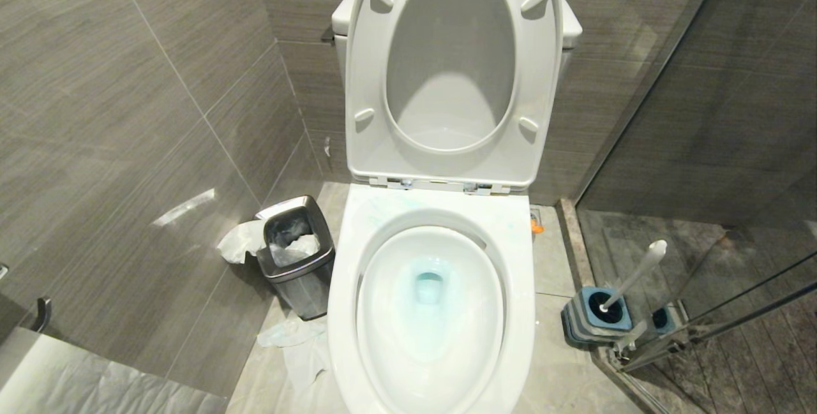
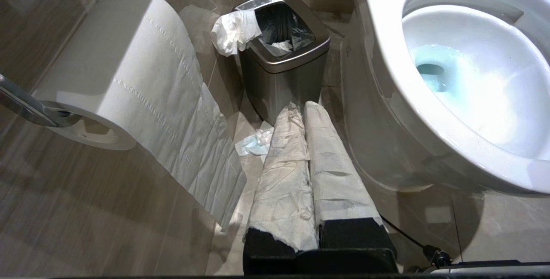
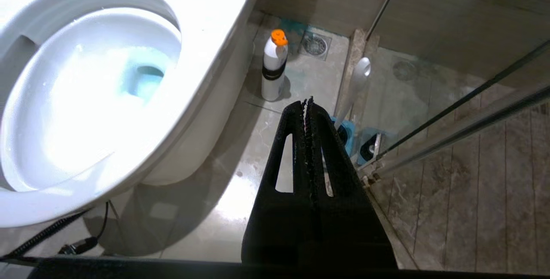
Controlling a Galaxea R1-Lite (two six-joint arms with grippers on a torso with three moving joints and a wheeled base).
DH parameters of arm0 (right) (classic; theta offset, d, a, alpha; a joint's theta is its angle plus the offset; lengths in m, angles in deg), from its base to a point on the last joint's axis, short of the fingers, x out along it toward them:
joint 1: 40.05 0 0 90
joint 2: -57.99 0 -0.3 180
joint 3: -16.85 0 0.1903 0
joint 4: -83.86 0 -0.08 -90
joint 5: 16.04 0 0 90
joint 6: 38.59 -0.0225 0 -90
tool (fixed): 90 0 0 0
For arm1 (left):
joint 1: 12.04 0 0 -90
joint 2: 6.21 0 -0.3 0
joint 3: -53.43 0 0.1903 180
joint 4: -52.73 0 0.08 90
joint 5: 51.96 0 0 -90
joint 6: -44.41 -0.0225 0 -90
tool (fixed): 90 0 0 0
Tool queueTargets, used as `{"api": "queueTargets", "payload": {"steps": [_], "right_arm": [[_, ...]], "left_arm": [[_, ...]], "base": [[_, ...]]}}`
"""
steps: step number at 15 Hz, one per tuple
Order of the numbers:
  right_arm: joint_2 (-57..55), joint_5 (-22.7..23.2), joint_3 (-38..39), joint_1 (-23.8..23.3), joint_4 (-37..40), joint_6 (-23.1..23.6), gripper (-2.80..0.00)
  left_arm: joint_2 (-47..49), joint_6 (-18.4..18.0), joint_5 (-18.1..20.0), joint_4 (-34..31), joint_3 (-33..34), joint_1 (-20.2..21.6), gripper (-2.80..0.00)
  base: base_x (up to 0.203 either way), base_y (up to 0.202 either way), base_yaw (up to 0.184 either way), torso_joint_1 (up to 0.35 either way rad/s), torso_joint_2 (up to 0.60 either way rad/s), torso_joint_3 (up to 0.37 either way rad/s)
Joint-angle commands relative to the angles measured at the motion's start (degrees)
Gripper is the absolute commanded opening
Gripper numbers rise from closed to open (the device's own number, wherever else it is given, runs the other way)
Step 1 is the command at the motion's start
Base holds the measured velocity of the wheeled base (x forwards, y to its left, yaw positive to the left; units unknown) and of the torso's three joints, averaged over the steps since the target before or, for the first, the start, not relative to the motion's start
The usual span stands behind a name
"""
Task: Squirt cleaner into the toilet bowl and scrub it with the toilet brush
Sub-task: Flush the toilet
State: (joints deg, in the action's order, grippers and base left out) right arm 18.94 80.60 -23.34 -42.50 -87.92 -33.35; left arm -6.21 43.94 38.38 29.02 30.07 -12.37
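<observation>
Turquoise cleaner (image 1: 429, 280) tints the toilet bowl (image 1: 383, 312) at lower centre; the toilet brush (image 1: 629, 277) stands lower right (in its holder (image 1: 590, 319)). Right claw (image 3: 308, 100) and left claw (image 2: 300, 107) pressed together, empty.

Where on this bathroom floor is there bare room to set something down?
Free: the tiles between the toilet bowl and the toilet brush holder. Crowded: the other side, where the steel waste bin and crumpled tissue fill the strip against the wall.

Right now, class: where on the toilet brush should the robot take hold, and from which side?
Probably the upper handle of the toilet brush, just below its rounded tip. It leans up out of its holder, head buried, so only the slim shaft is free. Come from above, the toilet side; glass is close behind.
</observation>
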Motion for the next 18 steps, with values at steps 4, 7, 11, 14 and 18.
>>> {"api": "queueTargets", "payload": {"steps": [4,7,11,14,18], "right_arm": [[10.6,0.2,4.7,0.2,0.9,-0.9,-2.8],[17.5,1.1,5.6,0.3,4.8,-1.4,-2.8],[26.5,2.5,5.5,1.2,11.8,-3.8,-2.8],[35.5,2.6,5.8,2.3,14.1,-5.3,-2.8],[39.1,2.1,7.4,2.6,19.6,-5.6,-2.8]], "left_arm": [[0.0,0.0,0.0,0.0,0.1,0.0,-2.8],[0.0,0.0,0.0,0.0,0.1,0.0,-2.8],[0.0,0.1,0.0,0.0,0.1,0.0,-2.8],[0.0,0.0,0.0,0.0,0.1,0.0,-2.8],[0.0,0.2,-0.1,0.0,0.1,0.0,-2.8]], "base": [[0.0,0.0,0.0,0.0,0.0,0.0],[0.0,0.0,0.0,0.0,0.0,0.0],[0.0,0.0,0.0,0.0,0.0,0.0],[0.0,0.0,0.0,0.0,0.0,0.0],[0.0,0.0,0.0,0.0,0.0,0.0]]}}
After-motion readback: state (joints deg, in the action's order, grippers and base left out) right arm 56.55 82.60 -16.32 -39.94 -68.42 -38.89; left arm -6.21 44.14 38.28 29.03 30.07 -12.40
